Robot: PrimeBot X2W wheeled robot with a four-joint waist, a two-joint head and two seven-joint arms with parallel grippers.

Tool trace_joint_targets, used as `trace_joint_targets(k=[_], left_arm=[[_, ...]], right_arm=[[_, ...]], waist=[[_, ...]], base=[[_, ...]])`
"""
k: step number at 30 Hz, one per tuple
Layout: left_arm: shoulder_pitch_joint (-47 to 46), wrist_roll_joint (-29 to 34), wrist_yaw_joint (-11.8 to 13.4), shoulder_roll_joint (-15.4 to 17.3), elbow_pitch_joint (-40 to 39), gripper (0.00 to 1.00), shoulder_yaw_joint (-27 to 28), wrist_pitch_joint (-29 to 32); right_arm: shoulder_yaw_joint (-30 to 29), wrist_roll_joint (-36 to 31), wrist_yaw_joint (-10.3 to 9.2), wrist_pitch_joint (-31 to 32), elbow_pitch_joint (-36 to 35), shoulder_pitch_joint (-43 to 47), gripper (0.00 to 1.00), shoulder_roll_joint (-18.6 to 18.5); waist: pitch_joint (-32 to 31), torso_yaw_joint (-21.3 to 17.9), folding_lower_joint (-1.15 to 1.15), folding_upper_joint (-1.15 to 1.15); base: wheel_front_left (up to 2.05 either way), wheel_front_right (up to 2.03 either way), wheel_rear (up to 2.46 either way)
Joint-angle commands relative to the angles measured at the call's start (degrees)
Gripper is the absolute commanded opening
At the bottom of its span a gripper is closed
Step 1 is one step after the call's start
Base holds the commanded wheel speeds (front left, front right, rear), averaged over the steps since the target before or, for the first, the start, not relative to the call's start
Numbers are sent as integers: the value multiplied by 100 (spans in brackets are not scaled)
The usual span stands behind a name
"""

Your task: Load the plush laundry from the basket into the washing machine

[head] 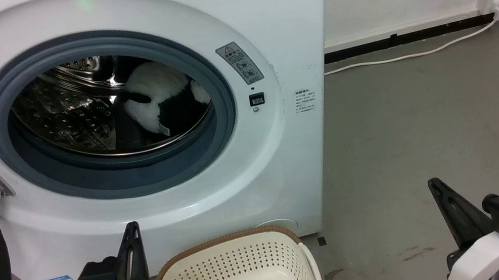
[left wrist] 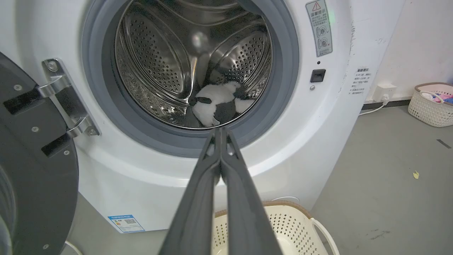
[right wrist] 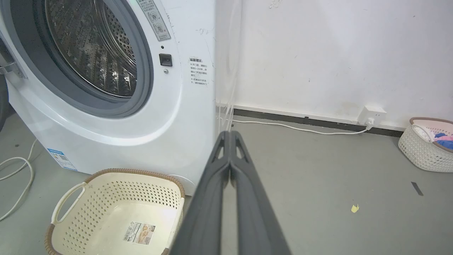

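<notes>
Black-white plush laundry (head: 155, 100) in washing machine (head: 256, 5), basket (right wrist: 106, 184) empty; left gripper (left wrist: 220, 132), right gripper (right wrist: 230, 134) closed, empty; I reckon done, door (left wrist: 32, 177) nxt

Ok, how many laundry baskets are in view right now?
2. A cream perforated plastic basket with a brown rim stands before the white front-loading washing machine; a white lattice basket holding coloured clothes sits by the white wall, farther right.

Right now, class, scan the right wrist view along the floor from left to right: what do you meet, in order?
In order: white cable → cream perforated laundry basket → right gripper, fingers shut → yellow scrap → white basket holding clothes.
</notes>
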Motion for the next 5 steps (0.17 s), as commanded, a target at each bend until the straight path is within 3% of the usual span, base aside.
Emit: trace_joint_targets(k=[1, 5], left_arm=[[108, 15, -25, -1, -26, 0, 14, 2], [108, 15, -25, -1, -26, 0, 14, 2]], right_arm=[[2, -43, -5, 7, -26, -68, 0, 11], [2, -43, -5, 7, -26, -68, 0, 11]], waist=[[0, 0, 0, 0], [0, 0, 0, 0]], base=[[0, 0, 0], [0, 0, 0]])
